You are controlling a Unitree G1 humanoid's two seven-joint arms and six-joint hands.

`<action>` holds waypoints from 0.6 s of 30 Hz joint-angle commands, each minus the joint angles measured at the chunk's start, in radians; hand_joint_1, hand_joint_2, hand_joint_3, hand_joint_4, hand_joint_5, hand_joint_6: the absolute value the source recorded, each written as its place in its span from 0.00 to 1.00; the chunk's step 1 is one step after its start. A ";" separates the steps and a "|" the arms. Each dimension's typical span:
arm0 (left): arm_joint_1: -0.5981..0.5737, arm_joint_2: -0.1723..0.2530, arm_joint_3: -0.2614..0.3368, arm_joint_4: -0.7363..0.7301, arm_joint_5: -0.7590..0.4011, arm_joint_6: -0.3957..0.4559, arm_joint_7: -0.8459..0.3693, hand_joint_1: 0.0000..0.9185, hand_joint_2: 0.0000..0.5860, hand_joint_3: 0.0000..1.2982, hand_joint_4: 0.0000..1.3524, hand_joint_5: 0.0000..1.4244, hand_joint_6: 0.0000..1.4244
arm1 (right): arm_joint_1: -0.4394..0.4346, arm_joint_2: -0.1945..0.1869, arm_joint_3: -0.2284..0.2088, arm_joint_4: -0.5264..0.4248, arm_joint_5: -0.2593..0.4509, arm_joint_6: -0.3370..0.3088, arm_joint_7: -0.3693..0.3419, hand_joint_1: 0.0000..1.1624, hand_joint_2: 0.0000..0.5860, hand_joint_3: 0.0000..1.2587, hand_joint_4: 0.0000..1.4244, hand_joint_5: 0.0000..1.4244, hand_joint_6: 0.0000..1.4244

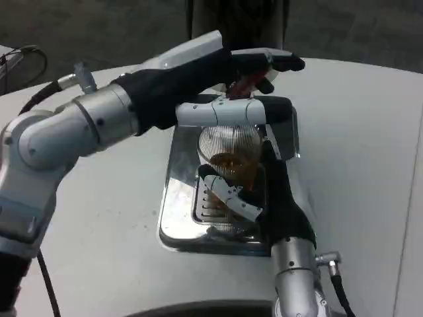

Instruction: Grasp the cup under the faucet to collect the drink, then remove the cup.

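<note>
The surface (370,152) is white and smooth, with a rounded far edge against a dark grey floor (79,26). Directly on it, near the middle, sits a shiny metal drip tray (173,218), rectangular with rounded corners and a slotted grate (208,210) in its sunken centre. The tray's polished rim mirrors what stands above it. At the far left edge a thin dark cable (30,56) loops just over the surface's border.
</note>
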 commanded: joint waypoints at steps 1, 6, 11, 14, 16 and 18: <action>0.014 0.024 0.019 -0.019 -0.016 0.002 -0.017 0.00 0.00 0.14 0.08 0.17 0.07 | -0.013 0.051 0.003 0.061 0.002 -0.006 -0.050 0.59 0.41 0.09 0.15 0.18 0.03; 0.025 0.020 0.047 -0.014 -0.036 -0.004 -0.005 0.00 0.00 0.14 0.09 0.18 0.07 | -0.024 0.058 0.002 0.103 0.007 -0.027 -0.105 0.61 0.41 0.14 0.21 0.23 0.06; 0.055 -0.013 0.107 -0.016 -0.086 -0.026 0.050 0.00 0.00 0.14 0.09 0.20 0.08 | -0.027 0.060 0.004 0.115 0.006 -0.030 -0.147 0.62 0.42 0.20 0.26 0.28 0.08; 0.062 -0.035 0.135 -0.005 -0.107 -0.057 0.090 0.00 0.00 0.14 0.10 0.22 0.10 | -0.027 0.057 0.003 0.114 0.007 -0.030 -0.158 0.63 0.43 0.22 0.29 0.31 0.09; 0.063 -0.047 0.148 0.004 -0.116 -0.074 0.109 0.00 0.00 0.13 0.11 0.23 0.11 | -0.026 0.054 0.002 0.114 0.004 -0.030 -0.166 0.63 0.44 0.23 0.30 0.32 0.10; 0.061 -0.053 0.157 0.014 -0.125 -0.088 0.122 0.00 0.00 0.13 0.12 0.24 0.12 | -0.021 0.054 -0.001 0.113 0.009 -0.035 -0.172 0.63 0.44 0.25 0.32 0.33 0.11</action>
